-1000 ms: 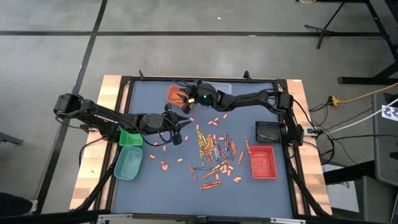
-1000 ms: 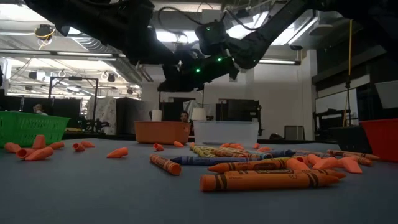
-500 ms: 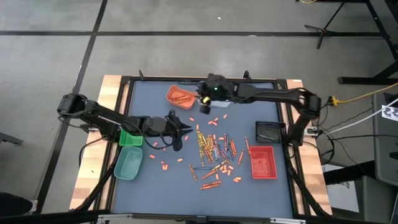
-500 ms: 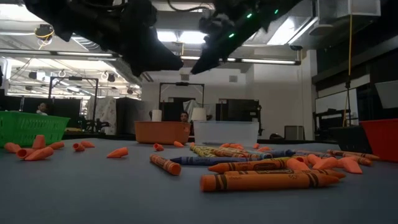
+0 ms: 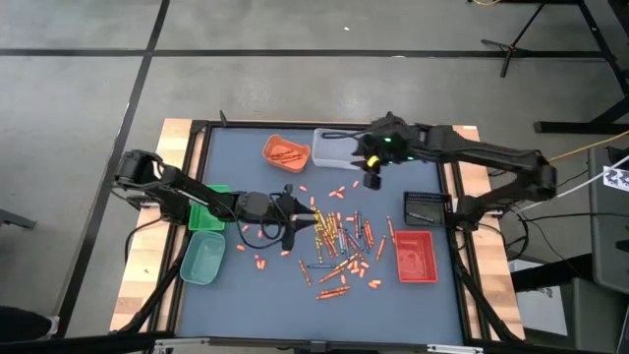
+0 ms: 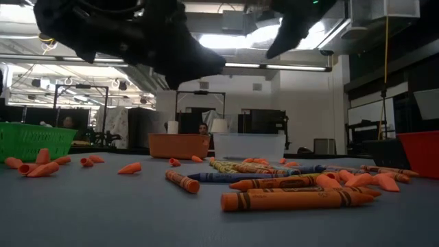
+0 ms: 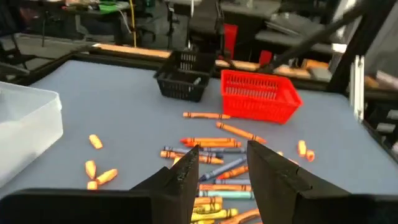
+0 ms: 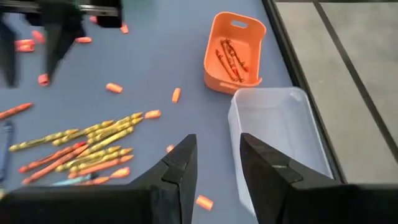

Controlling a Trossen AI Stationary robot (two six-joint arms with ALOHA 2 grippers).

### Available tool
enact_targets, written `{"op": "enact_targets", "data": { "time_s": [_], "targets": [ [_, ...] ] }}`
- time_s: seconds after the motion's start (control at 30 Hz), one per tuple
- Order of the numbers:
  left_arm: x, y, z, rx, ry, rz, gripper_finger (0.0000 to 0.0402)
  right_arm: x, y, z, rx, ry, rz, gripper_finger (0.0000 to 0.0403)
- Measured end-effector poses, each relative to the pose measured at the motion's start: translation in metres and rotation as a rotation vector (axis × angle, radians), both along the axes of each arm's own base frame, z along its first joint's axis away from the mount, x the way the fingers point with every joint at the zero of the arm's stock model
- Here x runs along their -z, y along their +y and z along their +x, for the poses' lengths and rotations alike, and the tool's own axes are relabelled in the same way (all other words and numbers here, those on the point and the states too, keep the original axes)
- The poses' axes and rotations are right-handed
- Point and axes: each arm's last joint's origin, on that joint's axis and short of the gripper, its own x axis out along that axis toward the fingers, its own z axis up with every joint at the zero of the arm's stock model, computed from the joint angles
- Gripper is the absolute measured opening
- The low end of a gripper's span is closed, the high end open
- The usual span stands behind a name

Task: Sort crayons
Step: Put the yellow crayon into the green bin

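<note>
High view | right gripper (image 5: 371, 181) swung away from orange tray (image 5: 285, 151) toward clear bin (image 5: 332, 147), fingers apart, empty | left gripper (image 5: 289, 236) advanced onto crayons (image 5: 339, 236) pile mid-table, fingers parted, empty | drop-off done, next pick pending

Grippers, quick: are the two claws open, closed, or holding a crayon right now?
Left gripper: open, holding nothing, above the crayons.
Right gripper: open, holding nothing, near the clear bin.

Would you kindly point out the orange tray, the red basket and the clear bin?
orange tray (image 8: 214, 65), right wrist view, on its outer side wall.
red basket (image 7: 258, 99), left wrist view, on its front mesh wall.
clear bin (image 8: 245, 134), right wrist view, on its near wall.
</note>
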Motion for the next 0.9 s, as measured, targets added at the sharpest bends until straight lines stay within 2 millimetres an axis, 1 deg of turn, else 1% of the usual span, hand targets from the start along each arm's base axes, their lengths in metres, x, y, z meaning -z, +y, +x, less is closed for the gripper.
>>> {"op": "enact_targets", "data": {
  "time_s": [0.17, 0.33, 0.47, 0.67, 0.83, 0.9],
  "targets": [
    [-0.006, -0.001, 0.029, 0.129, 0.039, 0.086, 0.0120, 0.002, 0.010, -0.037, 0.045, -0.047, 0.053, 0.0120],
    [-0.002, 0.006, 0.052, 0.199, 0.277, 0.143, 0.0120, 0.018, 0.019, -0.067, 0.090, -0.059, 0.113, 0.0120],
    [-0.002, 0.013, 0.059, 0.234, 0.425, 0.206, 0.0120, 0.032, 0.025, -0.087, 0.118, -0.065, 0.143, 0.0120],
    [0.000, 0.023, 0.057, 0.251, 0.533, 0.261, 0.0120, 0.051, 0.030, -0.104, 0.153, -0.063, 0.182, 0.0120],
    [0.008, 0.029, 0.055, 0.302, 0.579, 0.272, 0.0120, 0.065, 0.031, -0.108, 0.162, -0.029, 0.195, 0.0120],
    [0.012, 0.030, 0.058, 0.329, 0.568, 0.279, 0.0120, 0.068, 0.031, -0.107, 0.163, -0.022, 0.196, 0.0120]
  ]
}}
